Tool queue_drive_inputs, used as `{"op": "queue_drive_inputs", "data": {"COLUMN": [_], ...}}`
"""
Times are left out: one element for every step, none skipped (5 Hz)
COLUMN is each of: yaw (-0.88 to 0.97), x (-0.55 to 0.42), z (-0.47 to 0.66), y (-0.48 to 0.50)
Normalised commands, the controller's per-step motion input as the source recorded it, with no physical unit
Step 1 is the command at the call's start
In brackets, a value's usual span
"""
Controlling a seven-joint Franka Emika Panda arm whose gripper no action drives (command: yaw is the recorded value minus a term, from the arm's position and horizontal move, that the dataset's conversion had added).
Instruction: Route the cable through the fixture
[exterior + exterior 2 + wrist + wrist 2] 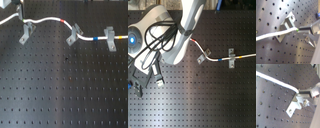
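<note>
The jaws pinch the cable [271, 35] beside a fixture [285, 27] near the worktop's [65, 95] far edge; I'd keep it taut and low, seating it squarely in the slot.

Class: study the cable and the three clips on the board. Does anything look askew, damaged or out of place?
Only that the cable is not yet seated in the left clip. In the first exterior view the cable runs unbroken through only two of the three clips, all upright on the board. The gripper holds the cable partway along.
</note>
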Motion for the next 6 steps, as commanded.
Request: {"op": "queue_drive_inputs", "data": {"yaw": [0.33, 0.52, 0.59, 0.63, 0.04, -0.25], "x": [0.299, 0.192, 0.122, -0.012, -0.161, -0.316], "z": [-0.01, 0.00, 0.00, 0.01, 0.12, 0.11], "y": [0.169, 0.020, -0.062, -0.013, -0.112, -0.208]}}
